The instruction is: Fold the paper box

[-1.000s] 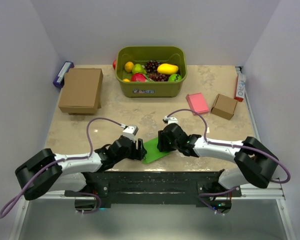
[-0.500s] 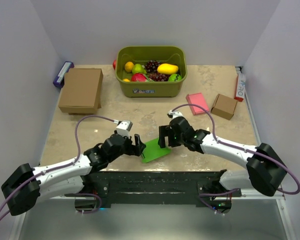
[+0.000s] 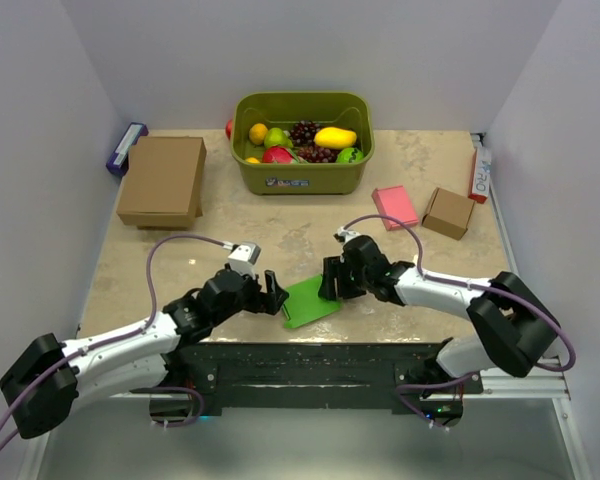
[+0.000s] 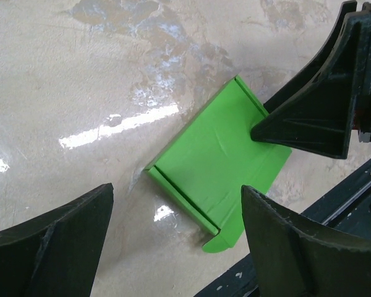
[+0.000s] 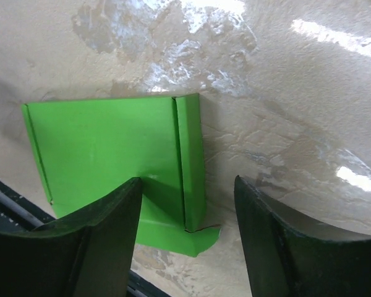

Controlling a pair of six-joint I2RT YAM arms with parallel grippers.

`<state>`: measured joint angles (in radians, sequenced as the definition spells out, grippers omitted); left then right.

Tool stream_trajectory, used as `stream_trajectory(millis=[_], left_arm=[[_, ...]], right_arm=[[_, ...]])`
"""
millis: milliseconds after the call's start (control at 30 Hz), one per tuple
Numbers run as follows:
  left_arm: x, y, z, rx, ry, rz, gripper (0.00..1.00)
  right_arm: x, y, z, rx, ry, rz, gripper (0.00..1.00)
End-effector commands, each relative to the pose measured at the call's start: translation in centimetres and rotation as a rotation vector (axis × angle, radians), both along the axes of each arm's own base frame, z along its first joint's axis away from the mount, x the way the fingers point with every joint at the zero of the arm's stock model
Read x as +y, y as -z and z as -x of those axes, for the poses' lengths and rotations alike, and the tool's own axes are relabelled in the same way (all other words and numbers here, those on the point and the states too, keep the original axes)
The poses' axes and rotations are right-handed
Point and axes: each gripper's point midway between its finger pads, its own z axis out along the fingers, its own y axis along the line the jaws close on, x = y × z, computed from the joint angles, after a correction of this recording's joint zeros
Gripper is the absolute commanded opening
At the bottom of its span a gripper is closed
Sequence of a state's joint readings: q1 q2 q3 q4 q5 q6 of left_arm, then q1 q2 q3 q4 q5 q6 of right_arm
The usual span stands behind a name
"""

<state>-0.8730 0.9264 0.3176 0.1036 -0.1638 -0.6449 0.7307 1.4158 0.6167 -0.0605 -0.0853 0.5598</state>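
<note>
Now that both claws have come off it, the paper box lies flat and unheld on the table, on the near side of the fruit basket and well apart from it.

Left claw: released, jaws wide, nothing in them. It has backed off the box corner and hangs just beside it, toward the basket's left end.

Right claw: also released. After lifting away it is back at the basket-facing edge, one jaw on the green panel, the other over bare table past the folded lip (straddling, not pinching, as far as I can see).

Judgement: the side creases lie flat, so this is a re-grip pause. The folding looks unfinished.
</note>
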Motion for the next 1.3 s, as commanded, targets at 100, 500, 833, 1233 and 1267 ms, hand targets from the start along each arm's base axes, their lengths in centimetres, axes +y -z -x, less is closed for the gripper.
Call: stream_trajectory(millis=[100,500,833,1233,1267], left_arm=[[-0.1,-1.3,-0.2,-0.02,-0.004,0.061,0.89],[0.1,-4.2,-0.4,-0.044,-0.002,0.152,0.93],[0.3,-4.3,-0.1,-0.009,-0.022,0.212,0.97],[-2.1,-0.9,0.7,0.12,0.027,0.303,0.97],[-2.2,-0.6,0.7,0.127,0.028,0.301,0.97]], right_arm=[[1.0,1.0,1.0,0.061,-0.043,-0.115,0.47],[0.2,0.8,0.8,0.084,-0.014,-0.167,0.01],[-0.8,1.5,0.4,0.106,0.024,-0.208,0.0],[-1.4,1.8,0.4,0.126,0.036,-0.243,0.0],[-1.4,1.9,0.4,0.13,0.036,-0.245,0.0]])
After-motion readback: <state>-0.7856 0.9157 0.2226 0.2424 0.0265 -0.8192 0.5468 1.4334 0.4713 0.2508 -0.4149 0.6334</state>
